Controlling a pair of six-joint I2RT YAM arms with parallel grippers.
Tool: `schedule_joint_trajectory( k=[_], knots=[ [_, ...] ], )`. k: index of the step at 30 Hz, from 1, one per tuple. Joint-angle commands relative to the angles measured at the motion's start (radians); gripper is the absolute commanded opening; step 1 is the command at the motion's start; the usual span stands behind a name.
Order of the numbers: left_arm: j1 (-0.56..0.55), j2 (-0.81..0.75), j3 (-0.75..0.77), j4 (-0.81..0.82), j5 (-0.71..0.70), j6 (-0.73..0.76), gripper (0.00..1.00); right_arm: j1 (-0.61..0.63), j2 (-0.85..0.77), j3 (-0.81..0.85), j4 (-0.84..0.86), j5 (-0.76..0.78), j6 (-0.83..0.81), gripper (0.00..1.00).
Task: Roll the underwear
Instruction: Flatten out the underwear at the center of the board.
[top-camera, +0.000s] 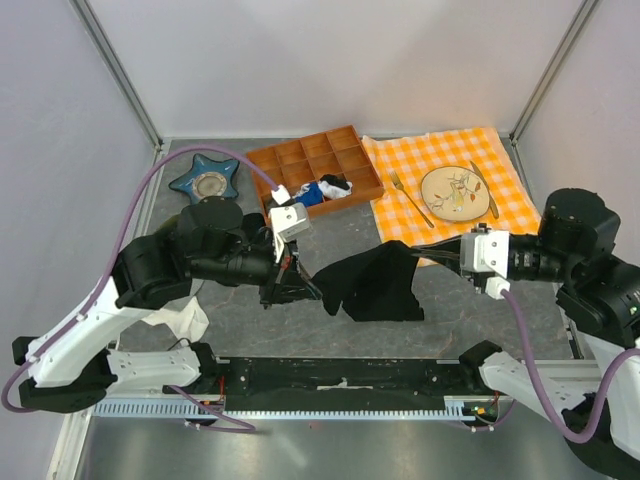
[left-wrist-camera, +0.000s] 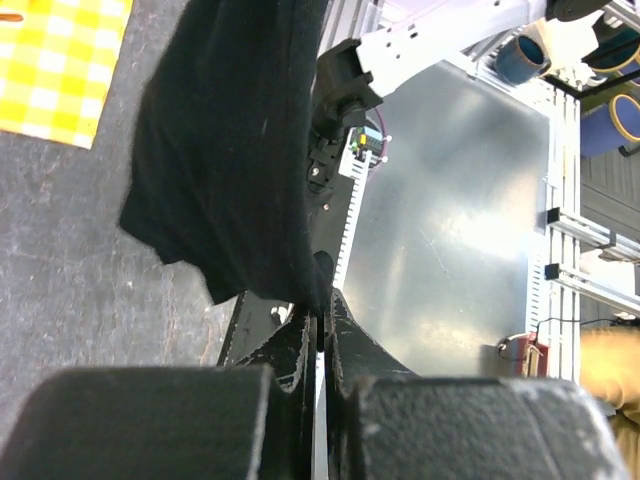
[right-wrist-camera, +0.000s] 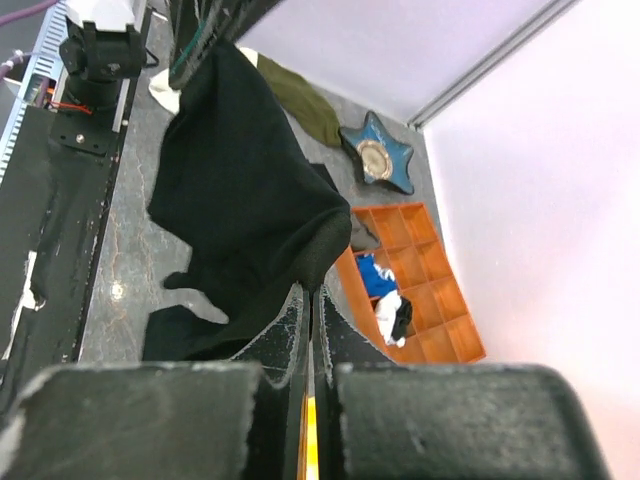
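The black underwear (top-camera: 375, 285) hangs stretched between both grippers above the middle of the grey table, its lower part sagging toward the surface. My left gripper (top-camera: 321, 293) is shut on its left edge. In the left wrist view the underwear (left-wrist-camera: 230, 150) runs up from the pinched tips of that gripper (left-wrist-camera: 320, 305). My right gripper (top-camera: 422, 250) is shut on the upper right corner. In the right wrist view the underwear (right-wrist-camera: 240, 200) drapes away from the closed right gripper (right-wrist-camera: 312, 290).
An orange compartment tray (top-camera: 300, 158) with small cloths stands behind. A blue star dish (top-camera: 207, 178) is at the back left. The yellow checked cloth (top-camera: 440, 150) bears a plate (top-camera: 452, 192) and cutlery. A white cloth (top-camera: 185, 320) lies under the left arm, an olive-green cloth (right-wrist-camera: 300, 105) nearby.
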Motion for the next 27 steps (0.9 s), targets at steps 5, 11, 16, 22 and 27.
schedule_joint_trajectory(
  k=[5,11,16,22,27],
  knots=[
    [0.061,-0.053,-0.159,0.020,-0.104,-0.035,0.02,-0.011,0.057,-0.247,0.262,0.272,0.295,0.00],
    [0.464,0.073,-0.390,0.146,0.030,0.027,0.02,-0.033,0.357,-0.373,0.495,0.375,0.337,0.00],
    [0.627,0.433,-0.411,0.323,-0.093,0.046,0.15,-0.037,0.747,-0.295,0.618,0.494,0.359,0.17],
    [0.635,0.417,-0.306,0.355,-0.415,0.109,0.54,-0.057,0.774,-0.289,0.570,0.499,0.330,0.58],
    [0.635,0.144,-0.397,0.381,-0.437,0.189,0.68,-0.060,0.585,-0.463,0.338,0.247,-0.185,0.61]
  ],
)
